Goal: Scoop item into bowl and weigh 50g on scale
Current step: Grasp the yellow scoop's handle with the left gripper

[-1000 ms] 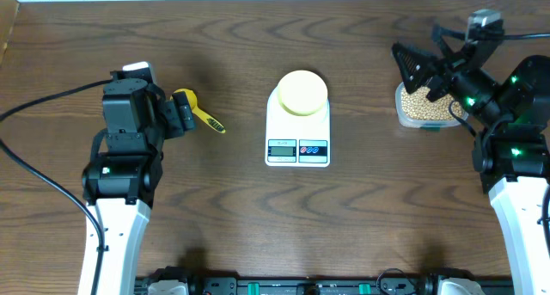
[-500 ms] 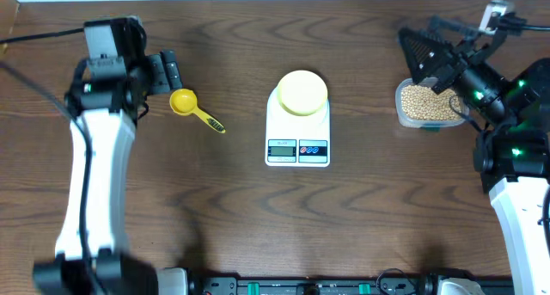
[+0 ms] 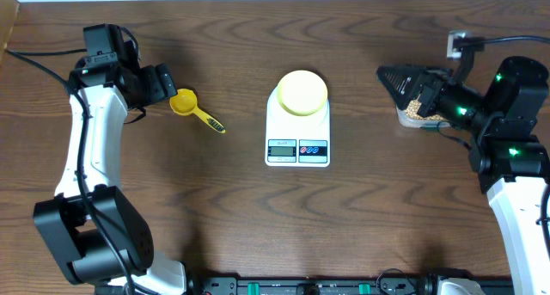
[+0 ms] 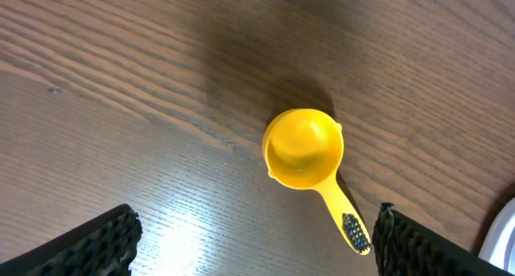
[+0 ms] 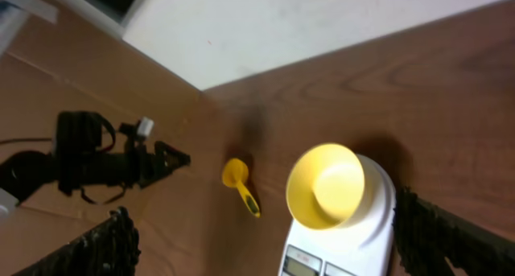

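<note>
The pale-yellow bowl (image 3: 302, 92) stands empty on the back of the white scale (image 3: 298, 138); the right wrist view shows both, the bowl (image 5: 326, 183) on the scale (image 5: 354, 248). A bright yellow scoop (image 3: 184, 101) lies on the table to the left, handle pointing toward the scale. My left gripper (image 3: 159, 82) hangs open just left of and above the scoop (image 4: 304, 147), its fingers (image 4: 105, 244) wide apart and holding nothing. My right gripper (image 3: 391, 76) is open and empty, pointing left over the clear tub (image 3: 402, 119) of beans (image 3: 411, 111), which it mostly hides.
The wooden table (image 3: 258, 218) stretches bare in front of the scale. The scoop's handle tip (image 4: 354, 232) lies well below my left gripper's right finger. The left arm (image 5: 105, 163) shows at the far side in the right wrist view. A white wall runs along the table's back edge.
My left arm has lowered and moved slightly back, uncovering more of the scoop. My right gripper has turned and moved left, over the tub. Both stay open.
</note>
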`<state>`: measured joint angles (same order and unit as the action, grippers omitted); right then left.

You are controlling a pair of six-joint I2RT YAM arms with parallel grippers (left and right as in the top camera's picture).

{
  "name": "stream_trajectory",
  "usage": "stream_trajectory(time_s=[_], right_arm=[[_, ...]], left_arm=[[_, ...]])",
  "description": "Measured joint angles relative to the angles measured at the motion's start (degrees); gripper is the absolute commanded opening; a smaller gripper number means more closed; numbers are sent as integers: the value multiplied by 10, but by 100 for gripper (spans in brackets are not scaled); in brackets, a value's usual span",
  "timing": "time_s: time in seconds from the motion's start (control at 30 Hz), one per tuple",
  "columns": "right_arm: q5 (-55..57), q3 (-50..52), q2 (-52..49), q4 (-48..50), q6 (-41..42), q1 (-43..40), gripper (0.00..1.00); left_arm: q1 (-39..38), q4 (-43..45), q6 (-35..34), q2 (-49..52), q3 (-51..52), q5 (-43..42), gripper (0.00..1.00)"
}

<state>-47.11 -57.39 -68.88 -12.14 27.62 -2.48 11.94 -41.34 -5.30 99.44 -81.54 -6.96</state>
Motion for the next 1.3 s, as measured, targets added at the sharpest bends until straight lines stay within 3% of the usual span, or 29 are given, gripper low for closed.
stream_trajectory(time_s=[0.8,1.3], right_arm=[[-16,0,0,-67,-42,4,99],[-20,0,0,-69,-42,33,99]], left_arm=[[0,53,37,165,1,43,93],[0,124,39,165,1,43,59]])
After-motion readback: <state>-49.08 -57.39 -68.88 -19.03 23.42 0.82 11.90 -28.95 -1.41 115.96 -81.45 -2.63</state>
